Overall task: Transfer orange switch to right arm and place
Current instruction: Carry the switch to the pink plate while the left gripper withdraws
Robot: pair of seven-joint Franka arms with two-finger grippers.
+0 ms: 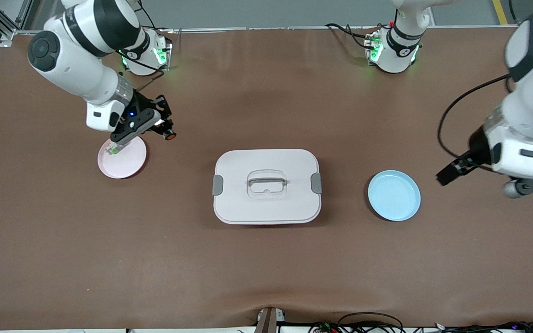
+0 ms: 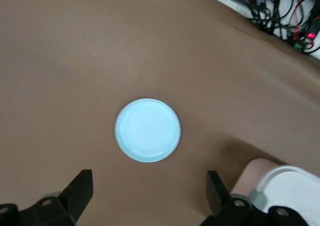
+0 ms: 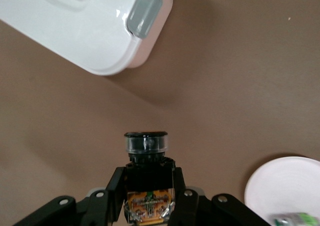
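Since the orange switch [image 1: 169, 135] is such a tiny, stubby push-button, it should prove light and rigid, with a smooth cap that could slip or twist if pinched there; the squarer body below the cap looks the safer place to take hold. At this moment it sits clenched in the right tool [image 1: 164, 130], held by that body with the cap sticking out past the fingertips, up in the air over the bare desk [image 1: 266, 259] just beside the pink plate [image 1: 127, 164]. From the right wrist view the switch [image 3: 146, 156] shows its round cap from the side and orange markings low between the fingers [image 3: 111, 196].

On the pink plate lies a small whitish-clear part with green [image 1: 112, 149], close to the rim on the side toward the right arm's base; the plate holds nothing else that I can see. A white lidded box [image 1: 266, 186] with grey side clasps and a grey handle sits shut at the desk's middle, so its contents are hidden. Toward the left arm's end rests the blue plate [image 1: 394, 194], with nothing in it.

The left tool [image 2: 147, 198] waits with its jaws spread wide and empty, above the desk near the blue plate.
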